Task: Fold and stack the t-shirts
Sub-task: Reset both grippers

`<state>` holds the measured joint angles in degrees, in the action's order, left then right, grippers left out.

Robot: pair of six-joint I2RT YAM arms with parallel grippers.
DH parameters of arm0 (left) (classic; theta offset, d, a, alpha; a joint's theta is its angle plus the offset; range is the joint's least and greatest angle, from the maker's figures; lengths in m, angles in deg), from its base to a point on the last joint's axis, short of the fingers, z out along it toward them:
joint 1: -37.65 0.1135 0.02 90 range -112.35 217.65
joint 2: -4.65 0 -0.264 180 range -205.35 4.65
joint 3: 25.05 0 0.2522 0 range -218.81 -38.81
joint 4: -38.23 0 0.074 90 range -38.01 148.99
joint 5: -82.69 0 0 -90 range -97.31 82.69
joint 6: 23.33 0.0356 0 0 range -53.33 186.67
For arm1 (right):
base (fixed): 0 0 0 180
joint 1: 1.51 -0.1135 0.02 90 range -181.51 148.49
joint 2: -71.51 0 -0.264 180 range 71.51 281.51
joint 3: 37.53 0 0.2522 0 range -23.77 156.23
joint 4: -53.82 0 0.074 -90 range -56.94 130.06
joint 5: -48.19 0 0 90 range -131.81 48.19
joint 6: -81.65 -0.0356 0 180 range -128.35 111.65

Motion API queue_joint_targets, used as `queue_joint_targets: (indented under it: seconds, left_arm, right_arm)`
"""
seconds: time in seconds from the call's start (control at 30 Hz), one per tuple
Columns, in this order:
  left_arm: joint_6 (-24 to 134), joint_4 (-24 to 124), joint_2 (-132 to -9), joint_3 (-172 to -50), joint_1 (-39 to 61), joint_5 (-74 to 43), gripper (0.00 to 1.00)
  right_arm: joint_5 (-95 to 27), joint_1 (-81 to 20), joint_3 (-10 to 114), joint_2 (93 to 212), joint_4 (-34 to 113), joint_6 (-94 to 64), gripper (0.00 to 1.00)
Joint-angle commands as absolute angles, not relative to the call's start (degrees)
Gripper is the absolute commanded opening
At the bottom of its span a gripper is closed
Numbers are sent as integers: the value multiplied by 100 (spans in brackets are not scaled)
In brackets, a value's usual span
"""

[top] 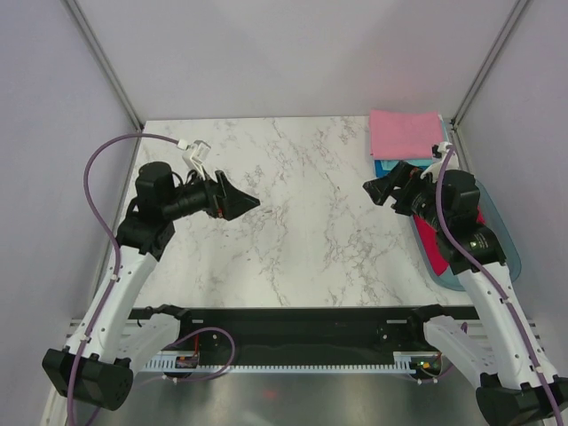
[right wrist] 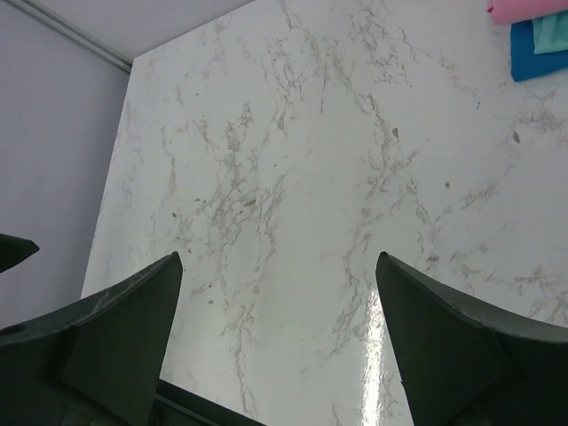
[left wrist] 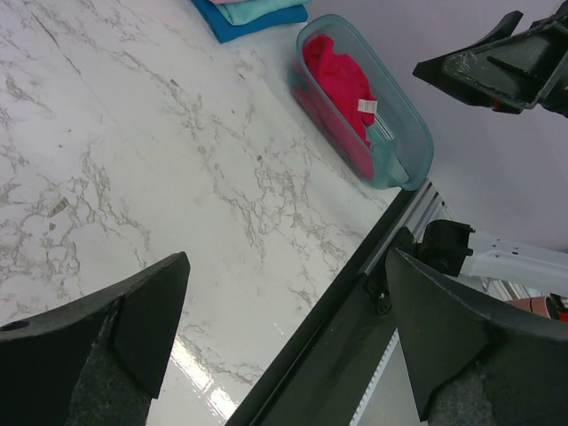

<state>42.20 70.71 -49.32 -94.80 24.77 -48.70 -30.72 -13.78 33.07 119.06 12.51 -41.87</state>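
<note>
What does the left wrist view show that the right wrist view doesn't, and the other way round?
Only the left wrist: the clear bluish tub holding the crimson t-shirt with its white tag, and the near edge rail of the table. Only the right wrist: the table's far left corner and the left-side wall. Both: the marble table, with the blue t-shirt and teal t-shirt stacked at its far edge.
</note>
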Motion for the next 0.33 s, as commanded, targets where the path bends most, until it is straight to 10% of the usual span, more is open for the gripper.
queue_joint_targets:
  seconds: [0.0, 0.3]
  left_arm:
    - [4145, 6948, -4703, -9401, 2473, -4871, 100]
    - [4197, 7001, -4738, -9383, 2473, -4888, 100]
  right_arm:
    - [-3346, -1381, 3265, 11906, 1219, -4438, 98]
    - [-3626, -1381, 3336, 11924, 1193, -4289, 98]
